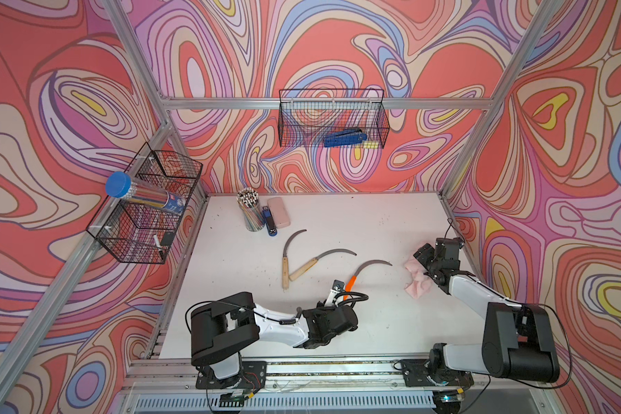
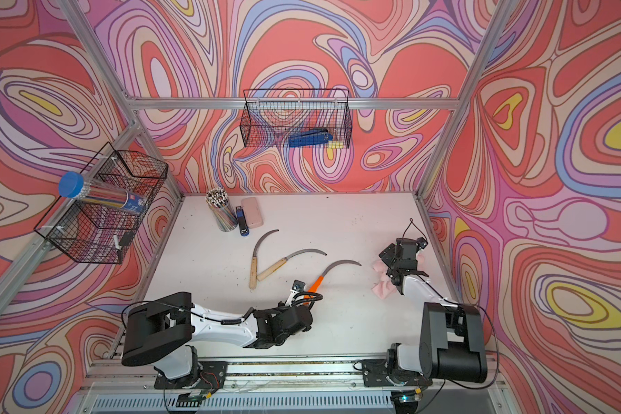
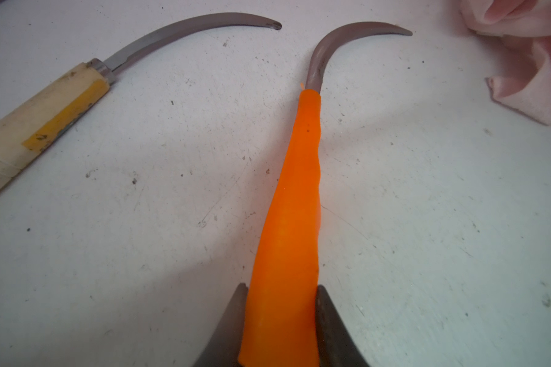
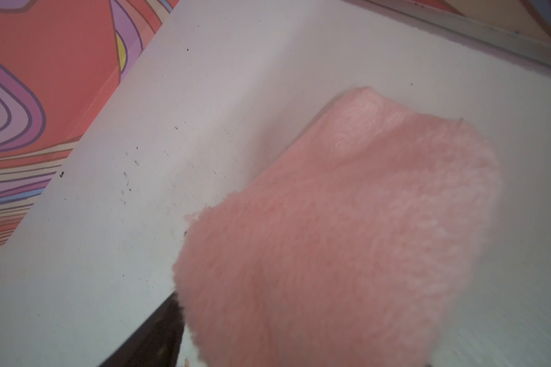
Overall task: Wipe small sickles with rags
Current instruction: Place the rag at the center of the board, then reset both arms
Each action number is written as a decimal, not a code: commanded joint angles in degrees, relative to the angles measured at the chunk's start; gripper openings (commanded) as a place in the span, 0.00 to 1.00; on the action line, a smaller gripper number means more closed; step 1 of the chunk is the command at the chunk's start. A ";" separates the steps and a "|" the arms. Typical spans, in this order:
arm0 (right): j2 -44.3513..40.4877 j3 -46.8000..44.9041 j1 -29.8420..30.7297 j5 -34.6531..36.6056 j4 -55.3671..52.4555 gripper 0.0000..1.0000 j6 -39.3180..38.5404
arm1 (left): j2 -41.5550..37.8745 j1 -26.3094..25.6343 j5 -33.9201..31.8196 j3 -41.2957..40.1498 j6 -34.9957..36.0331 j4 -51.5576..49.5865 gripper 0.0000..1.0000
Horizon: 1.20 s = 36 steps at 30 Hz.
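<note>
Steadying the orange-handled sickle (image 3: 299, 159) is work for the left end effector (image 3: 282, 287): its jaws clamp the handle's butt end, the blade apparently resting on the bench (image 1: 337, 222), tip curving toward the pink rag (image 4: 347, 222). That rag lies crumpled near the bench's right edge under the right end effector (image 1: 427, 265); whether those jaws grip it I cannot tell. A firm bunch of cloth, drawn along the blade's flat from handle to tip, should wipe cleanly without snagging.

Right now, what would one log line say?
left tool: shut on orange sickle handle | right tool: at rag, grip unclear | wooden sickles: on table
</note>
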 commanded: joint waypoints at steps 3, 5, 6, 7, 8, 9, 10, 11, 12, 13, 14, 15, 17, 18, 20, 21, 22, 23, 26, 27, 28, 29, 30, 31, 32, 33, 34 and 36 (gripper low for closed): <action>-4.94 1.69 -0.14 3.22 -6.15 0.98 -0.24 | -0.93 -0.08 -1.95 -0.05 -1.65 -3.34 0.28; -7.09 2.86 -0.11 5.15 -9.80 0.98 0.24 | -0.97 0.00 -1.75 0.24 -1.93 -3.75 0.33; -8.38 3.45 -0.11 5.93 -11.52 0.98 0.51 | -1.09 0.00 -1.77 0.20 -2.18 -3.75 0.38; -9.73 3.96 -0.07 6.34 -12.92 0.98 0.69 | -1.27 0.07 -1.90 0.01 -2.68 -3.67 0.44; -10.85 4.30 -0.11 6.49 -13.87 0.98 0.67 | -1.45 0.05 -1.94 -0.27 -2.80 -3.29 0.50; -12.26 4.85 -0.12 6.37 -15.00 0.98 0.70 | -1.91 0.01 -1.90 -0.54 -2.97 -3.19 0.56; -13.62 5.60 -0.12 5.77 -16.05 0.98 0.38 | -2.35 0.05 -1.94 -0.80 -3.17 -3.17 0.65; -14.58 6.49 -0.14 5.17 -17.06 0.98 -0.04 | -2.85 0.01 -1.98 -0.91 -3.20 -3.30 0.71; -15.57 7.97 -0.06 4.55 -18.48 0.98 -0.90 | -3.48 0.01 -2.09 -0.92 -3.41 -3.75 0.78; -16.26 9.62 -0.09 3.65 -20.35 0.98 -1.30 | -4.25 0.05 -2.28 -0.92 -3.59 -4.43 0.85; -16.78 11.12 -0.14 2.78 -21.96 0.98 -1.53 | -4.97 0.05 -2.52 -0.92 -3.72 -5.11 0.89; -17.71 12.66 -0.11 1.43 -22.77 0.98 -2.36 | -6.27 0.04 -2.76 -0.70 -3.90 -6.28 0.93; -20.40 13.63 -0.13 -2.08 -21.39 0.98 -3.49 | -9.86 0.05 -3.40 -0.33 -3.99 -8.99 0.99; -22.16 13.43 -0.09 -4.46 -19.16 0.98 -3.95 | -12.45 0.03 -4.04 0.21 -3.67 -10.93 1.00; -24.08 12.69 -0.11 -10.71 -12.57 0.98 -5.55 | -18.07 0.08 -6.14 2.09 -2.54 -16.05 1.00; -23.95 12.91 -0.09 -13.06 -10.17 0.98 -5.27 | -21.22 0.23 -8.15 3.41 -1.61 -18.97 1.00; -23.20 13.40 -0.10 -13.37 -8.63 0.98 -5.54 | -24.30 0.54 -10.02 4.95 -0.65 -21.94 1.00; -22.08 13.04 -0.09 -14.50 -5.47 0.98 -5.71 | -26.49 1.24 -10.53 5.86 1.95 -22.75 1.00; -16.19 10.58 -0.05 -20.83 6.68 0.98 -10.20 | -33.72 6.47 -9.47 8.76 9.88 -24.29 1.00; -13.24 9.82 -0.05 -22.95 9.53 0.98 -13.60 | -35.32 9.59 -12.70 10.10 7.35 -28.30 1.00; -10.44 10.06 -0.05 -22.32 8.89 0.98 -15.72 | -36.85 12.99 -11.57 10.69 8.09 -29.26 1.00; -8.38 10.52 -0.05 -19.63 6.89 0.98 -16.60 | -38.02 16.49 -8.62 9.74 11.99 -26.75 1.00; -6.89 10.34 -0.05 -15.95 5.89 0.98 -18.53 | -39.17 18.94 -8.90 7.51 15.44 -22.83 0.97; -6.02 9.30 -0.05 -15.58 6.99 0.98 -20.20 | -40.22 20.56 -12.28 5.60 16.70 -20.86 0.96; -5.23 7.23 -0.05 -16.66 10.23 0.98 -21.26 | -41.82 22.39 -17.40 3.21 18.91 -17.97 1.00; -4.58 4.99 -0.05 -17.60 14.00 0.98 -21.81 | -43.86 24.74 -19.96 0.18 23.01 -13.44 1.00; -3.80 3.18 -0.05 -18.08 17.59 0.98 -22.26 | -45.77 27.10 -20.08 -3.08 27.60 -8.70 1.00; -1.25 -1.03 0.17 -16.62 25.90 0.98 -24.47 | -50.08 34.15 -17.22 -10.12 36.01 2.57 1.00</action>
